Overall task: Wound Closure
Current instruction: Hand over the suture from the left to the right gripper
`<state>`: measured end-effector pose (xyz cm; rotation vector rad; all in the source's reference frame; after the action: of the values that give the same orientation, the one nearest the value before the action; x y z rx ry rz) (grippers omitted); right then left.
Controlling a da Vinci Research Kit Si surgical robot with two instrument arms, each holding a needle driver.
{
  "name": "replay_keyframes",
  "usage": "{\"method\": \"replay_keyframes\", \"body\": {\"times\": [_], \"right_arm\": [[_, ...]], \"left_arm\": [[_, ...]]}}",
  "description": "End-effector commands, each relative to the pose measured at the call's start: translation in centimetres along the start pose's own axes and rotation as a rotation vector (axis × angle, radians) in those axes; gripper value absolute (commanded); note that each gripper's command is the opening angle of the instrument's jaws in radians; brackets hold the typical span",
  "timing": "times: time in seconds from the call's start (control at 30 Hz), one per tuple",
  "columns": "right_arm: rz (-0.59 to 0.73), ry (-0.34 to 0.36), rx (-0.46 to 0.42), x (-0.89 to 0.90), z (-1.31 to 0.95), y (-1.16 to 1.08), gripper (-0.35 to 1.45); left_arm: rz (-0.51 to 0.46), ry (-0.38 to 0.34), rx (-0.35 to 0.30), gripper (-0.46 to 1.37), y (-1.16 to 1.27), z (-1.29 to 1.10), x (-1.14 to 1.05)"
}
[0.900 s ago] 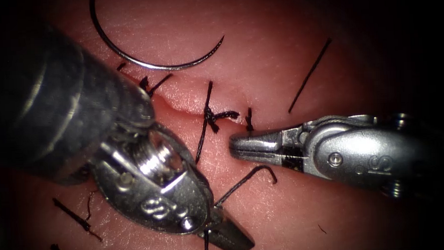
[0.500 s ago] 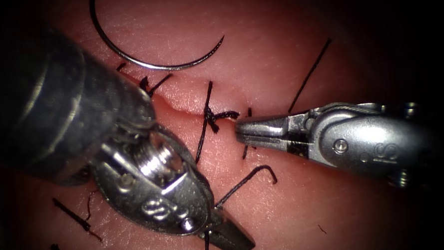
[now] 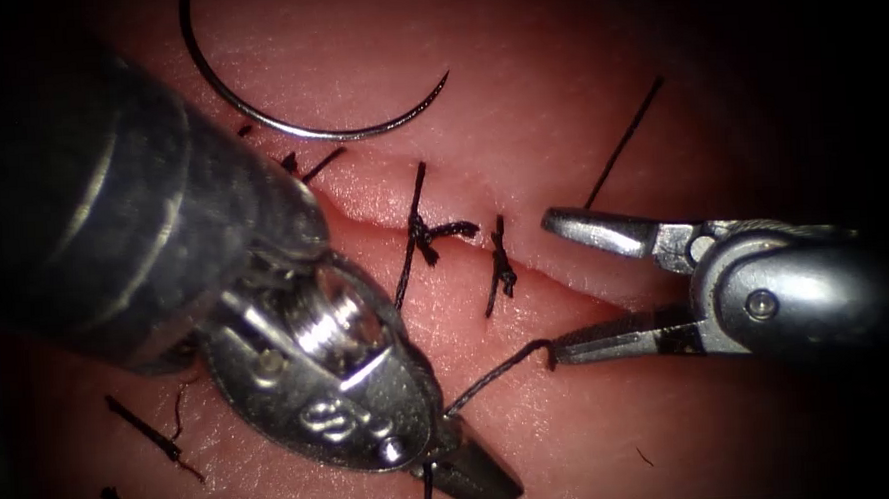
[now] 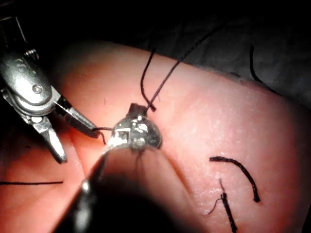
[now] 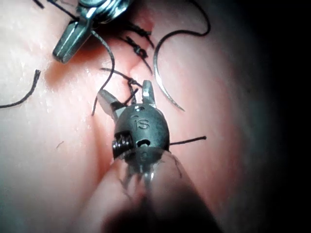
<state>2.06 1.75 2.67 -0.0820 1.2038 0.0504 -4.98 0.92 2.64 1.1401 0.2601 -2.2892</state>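
Your left tool [image 3: 464,469] clamps the thread [image 3: 495,370]; right tool [image 3: 561,286] fingers apart, empty; needle [image 3: 299,116] lies loose on the tissue [image 3: 573,434].

Curved needle [image 3: 289,116] lies free on the tissue [image 3: 556,54], above the left tool [image 3: 469,474], arc open upward. Thread [image 3: 495,369], held in that tool's shut jaws, runs to the lower jaw of the open right tool [image 3: 556,287].
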Motion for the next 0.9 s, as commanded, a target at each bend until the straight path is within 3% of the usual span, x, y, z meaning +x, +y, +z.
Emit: {"method": "replay_keyframes", "body": {"times": [0.03,0.33,0.5,0.9], "right_arm": [[0.006,-0.01,-0.013,0.03,-0.02,-0.04,1.27],[0.035,-0.061,-0.081,0.17,-0.1,-0.11,1.25],[0.052,-0.091,-0.125,0.2,-0.02,-0.13,1.32],[0.045,-0.028,-0.093,0.44,0.12,-0.21,1.29]], "left_arm": [[0.0,0.0,-0.003,-0.35,-0.01,0.01,0.0],[-0.003,0.0,-0.003,-0.35,-0.03,0.04,0.02],[-0.012,-0.002,-0.001,-0.35,-0.05,0.06,0.04],[-0.029,0.0,0.004,-0.35,-0.12,0.19,0.06]]}}
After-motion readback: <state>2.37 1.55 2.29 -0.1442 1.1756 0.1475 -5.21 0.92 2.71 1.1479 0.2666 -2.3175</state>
